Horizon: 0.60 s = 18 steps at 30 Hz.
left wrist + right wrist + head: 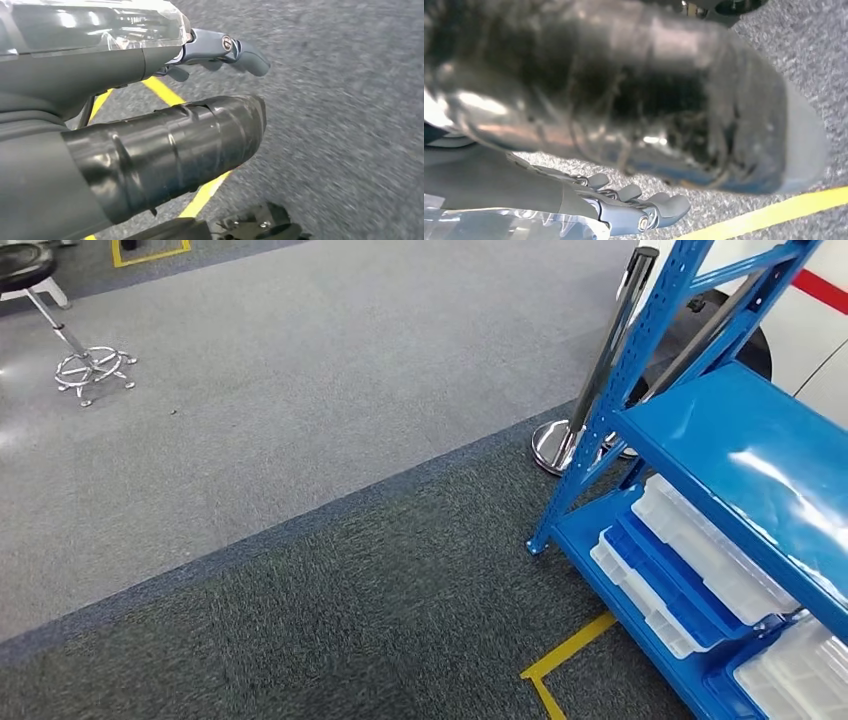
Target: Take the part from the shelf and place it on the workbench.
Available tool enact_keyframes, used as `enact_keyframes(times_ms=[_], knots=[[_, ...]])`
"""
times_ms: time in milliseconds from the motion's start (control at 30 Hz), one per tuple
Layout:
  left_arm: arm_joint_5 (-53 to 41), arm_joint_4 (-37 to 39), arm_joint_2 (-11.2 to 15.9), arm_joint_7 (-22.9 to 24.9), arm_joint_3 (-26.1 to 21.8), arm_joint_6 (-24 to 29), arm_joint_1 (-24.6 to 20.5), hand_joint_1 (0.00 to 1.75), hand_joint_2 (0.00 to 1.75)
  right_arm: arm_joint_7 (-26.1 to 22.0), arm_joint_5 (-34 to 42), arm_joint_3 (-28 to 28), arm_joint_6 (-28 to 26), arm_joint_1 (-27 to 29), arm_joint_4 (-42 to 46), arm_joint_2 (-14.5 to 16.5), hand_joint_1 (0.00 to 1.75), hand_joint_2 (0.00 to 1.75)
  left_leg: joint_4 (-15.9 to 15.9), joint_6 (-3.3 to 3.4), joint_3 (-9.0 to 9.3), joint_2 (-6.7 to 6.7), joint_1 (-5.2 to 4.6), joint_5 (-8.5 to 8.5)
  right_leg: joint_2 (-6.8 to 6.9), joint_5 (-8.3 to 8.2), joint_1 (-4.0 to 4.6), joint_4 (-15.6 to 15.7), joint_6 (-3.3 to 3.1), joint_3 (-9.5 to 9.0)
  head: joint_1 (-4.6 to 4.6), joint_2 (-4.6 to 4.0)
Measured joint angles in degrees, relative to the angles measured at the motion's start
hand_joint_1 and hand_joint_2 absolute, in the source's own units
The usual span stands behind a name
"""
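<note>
Now, both hands hang low over grey carpet

Blue metal shelf [720, 440] stands at three o'clock, translucent white plastic parts boxes [700, 550] on its lower tier; left hand [150, 145] and right hand [624, 100] hold nothing, fingers loosely extended

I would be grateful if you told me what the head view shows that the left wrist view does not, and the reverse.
The head view adds the blue shelf with pale bins on its lower levels, a chrome-based post beside it, and a stool far off. The left wrist view adds the left hand, its tape-wrapped thumb apart from the fingers, with nothing held. Both show dark carpet and yellow floor tape.
</note>
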State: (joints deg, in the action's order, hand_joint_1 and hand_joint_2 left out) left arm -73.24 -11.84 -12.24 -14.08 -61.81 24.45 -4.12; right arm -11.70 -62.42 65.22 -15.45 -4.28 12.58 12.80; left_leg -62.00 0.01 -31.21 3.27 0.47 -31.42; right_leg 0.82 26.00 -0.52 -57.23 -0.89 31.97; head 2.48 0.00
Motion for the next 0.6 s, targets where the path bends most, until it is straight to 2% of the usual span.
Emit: enact_keyframes(times_ms=[33, 67, 100, 133, 167, 200, 267, 300, 333, 400, 433, 500, 533, 567, 600], knots=[[-0.01, 0.00, 0.00, 0.03, 0.00, -0.03, 0.05, 0.00, 0.00, -0.12, 0.00, -0.01, 0.07, -0.05, 0.01, -0.02, 0.00, 0.00, -3.65, -0.12, -1.60, -1.45, 0.10, -1.98, -0.59, -0.05, 0.06, 0.04, -0.19, 0.02, -0.03, 0.00], [-0.03, 0.00, 0.00, 0.14, 0.00, -0.07, 0.15, 0.00, 0.00, -0.16, 0.00, -0.02, 0.08, -0.09, 0.01, -0.04, 0.00, 0.00, -7.64, -0.21, -3.52, -2.26, 0.14, -3.80, -1.30, -0.06, 0.10, 0.00, -0.33, 0.05, -0.06, 0.00], [-0.06, -0.01, 0.00, 0.31, 0.00, -0.09, 0.27, 0.00, 0.00, -0.09, 0.00, -0.03, 0.08, -0.10, 0.01, -0.05, 0.00, 0.00, -10.68, -0.29, -5.07, -2.56, 0.16, -4.70, -2.07, -0.05, 0.14, -0.05, -0.37, 0.05, -0.05, 0.00], [-0.10, -0.01, 0.00, 0.47, 0.00, -0.10, 0.38, 0.00, 0.00, 0.08, -0.01, -0.03, 0.04, -0.08, 0.01, -0.05, 0.00, 0.00, -11.95, -0.31, -5.89, -2.68, 0.16, -4.47, -2.87, -0.02, 0.17, -0.13, -0.37, 0.02, -0.06, 0.00], [-0.14, -0.01, 0.00, 0.62, 0.00, -0.10, 0.48, 0.00, 0.00, 0.35, -0.05, -0.04, -0.06, -0.05, 0.01, -0.04, 0.00, 0.00, -10.95, -0.29, -5.70, -2.78, 0.18, -3.02, -3.72, 0.03, 0.17, -0.25, -0.32, -0.03, -0.06, 0.00], [-0.16, 0.00, 0.00, 0.73, 0.00, -0.10, 0.54, 0.00, 0.00, 0.66, -0.13, -0.04, -0.18, -0.02, 0.00, -0.01, 0.00, 0.00, -7.88, -0.20, -4.56, -3.11, 0.21, -0.73, -4.56, 0.12, 0.15, -0.41, -0.22, -0.09, -0.06, 0.00], [-0.14, 0.00, 0.02, 0.92, -0.02, -0.08, 0.64, 0.00, 0.00, 1.09, -0.39, -0.05, -0.42, -0.02, -0.02, 0.13, 0.00, 0.00, -0.15, 0.11, -1.60, -5.33, 0.34, 3.13, -6.08, 0.40, 0.12, -0.93, 0.19, 0.07, -0.04, 0.00], [-0.12, 0.00, 0.03, 1.03, -0.03, -0.06, 0.65, 0.00, 0.00, 1.15, -0.54, -0.08, -0.42, -0.04, -0.02, 0.18, 0.00, 0.00, 2.28, 0.26, -0.70, -6.35, 0.34, 3.93, -6.67, 0.50, 0.10, -1.17, 0.48, 0.29, -0.04, 0.00], [-0.09, -0.01, 0.04, 1.11, -0.04, -0.02, 0.60, 0.00, 0.00, 1.13, -0.68, -0.14, -0.30, -0.01, -0.03, 0.21, 0.00, 0.00, 3.34, 0.45, -0.30, -7.00, 0.28, 3.99, -7.20, 0.55, 0.04, -1.30, 0.84, 0.55, -0.04, 0.00], [-0.01, -0.01, 0.03, 1.18, -0.05, 0.03, 0.37, 0.00, 0.00, 0.92, -0.89, -0.28, -0.01, 0.14, -0.03, 0.17, 0.00, 0.00, 3.64, 1.00, -0.10, -6.31, 0.15, 4.01, -8.06, 0.46, -0.09, -1.25, 1.62, 0.85, -0.04, 0.00], [0.03, -0.01, 0.01, 1.17, -0.05, 0.05, 0.27, 0.00, 0.00, 0.78, -0.93, -0.34, 0.08, 0.23, -0.03, 0.13, 0.00, 0.00, 3.92, 1.39, 0.07, -5.71, 0.19, 4.20, -7.53, 0.62, -0.12, -1.47, 1.95, 0.96, -0.01, 0.00], [0.05, 0.00, -0.05, 1.16, -0.07, 0.03, 0.29, 0.00, 0.00, 0.58, -0.96, -0.38, -0.03, 0.21, -0.03, 0.07, 0.00, 0.00, 4.48, 2.16, 0.28, -4.37, 0.34, 4.52, -4.64, 2.52, -0.02, -4.37, 2.39, 2.25, 0.08, 0.00], [0.04, 0.00, -0.06, 1.16, -0.07, -0.02, 0.39, 0.00, 0.00, 0.54, -0.96, -0.39, -0.11, 0.14, -0.03, 0.07, 0.00, 0.00, 4.56, 2.39, 0.34, -3.62, 0.26, 4.52, -2.91, 4.26, -0.05, -7.48, 2.53, 3.74, 0.13, 0.00], [0.02, 0.00, -0.06, 1.17, -0.07, -0.07, 0.51, 0.00, 0.00, 0.53, -0.96, -0.40, -0.22, 0.08, -0.03, 0.08, 0.00, 0.00, 4.56, 2.56, 0.34, -2.82, 0.18, 4.45, -1.95, 6.06, -0.11, -11.24, 2.68, 5.62, 0.15, 0.00], [0.01, -0.01, -0.05, 1.17, -0.07, -0.13, 0.62, 0.00, 0.00, 0.54, -0.96, -0.41, -0.36, 0.04, -0.03, 0.09, 0.00, 0.00, 4.53, 2.60, 0.35, -1.99, 0.10, 4.35, -1.57, 7.27, -0.22, -14.60, 2.82, 7.33, 0.14, 0.00]])
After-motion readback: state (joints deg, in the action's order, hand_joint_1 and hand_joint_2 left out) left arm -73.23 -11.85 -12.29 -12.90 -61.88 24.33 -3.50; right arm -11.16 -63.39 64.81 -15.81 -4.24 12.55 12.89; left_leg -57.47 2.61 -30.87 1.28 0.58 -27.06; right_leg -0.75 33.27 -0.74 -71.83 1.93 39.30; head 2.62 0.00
